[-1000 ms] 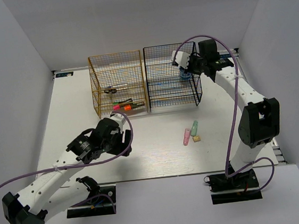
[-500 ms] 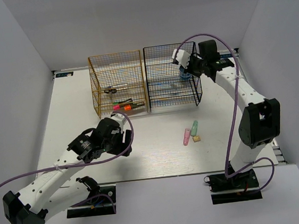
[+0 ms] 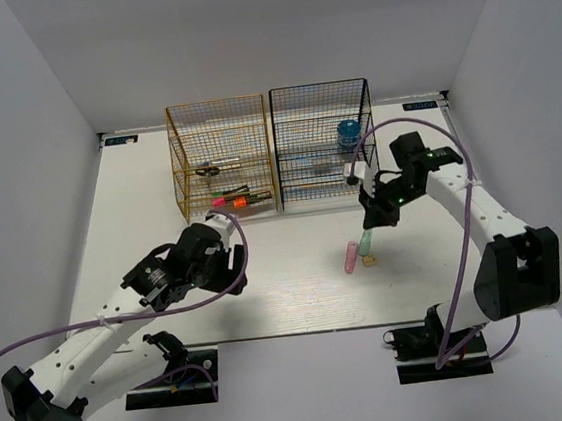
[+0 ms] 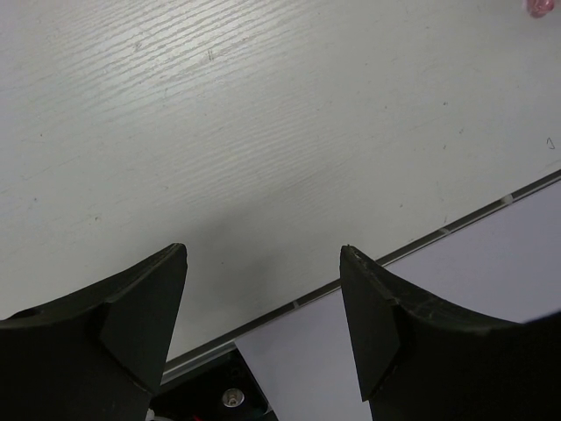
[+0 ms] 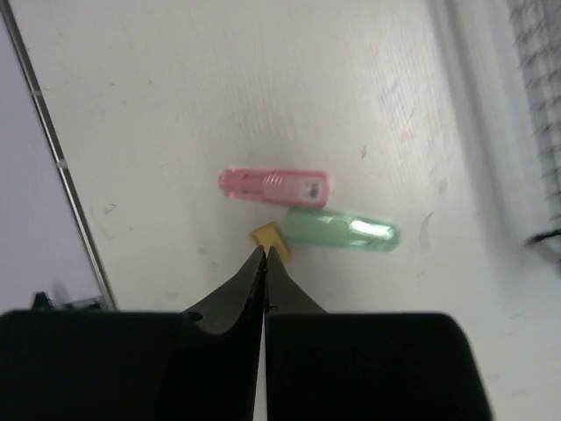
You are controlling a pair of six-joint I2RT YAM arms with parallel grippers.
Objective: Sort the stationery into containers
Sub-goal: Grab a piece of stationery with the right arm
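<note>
A pastel pink stick (image 3: 350, 256) and a pastel green stick (image 3: 365, 239) lie side by side on the table right of centre, with a small yellow piece (image 3: 370, 259) next to them. My right gripper (image 3: 368, 223) is shut and empty, hovering just above them. In the right wrist view its tips (image 5: 266, 254) sit over the yellow piece (image 5: 268, 238), near the pink stick (image 5: 274, 185) and green stick (image 5: 340, 230). My left gripper (image 4: 263, 254) is open and empty over bare table near the front edge. The round blue jar (image 3: 349, 133) sits in the black rack (image 3: 318, 106).
The gold-yellow rack (image 3: 215, 107) stands left of the black one at the back. It holds highlighters (image 3: 235, 201) on a low tier and scissors (image 3: 211, 167) above. A clear tube (image 3: 327, 166) lies in the black rack. The table's front edge (image 4: 421, 237) is close under my left gripper.
My right arm has swung from the black rack's upper tier down and forward to above the sticks, leaving the blue jar in the rack. The left arm has barely moved.
</note>
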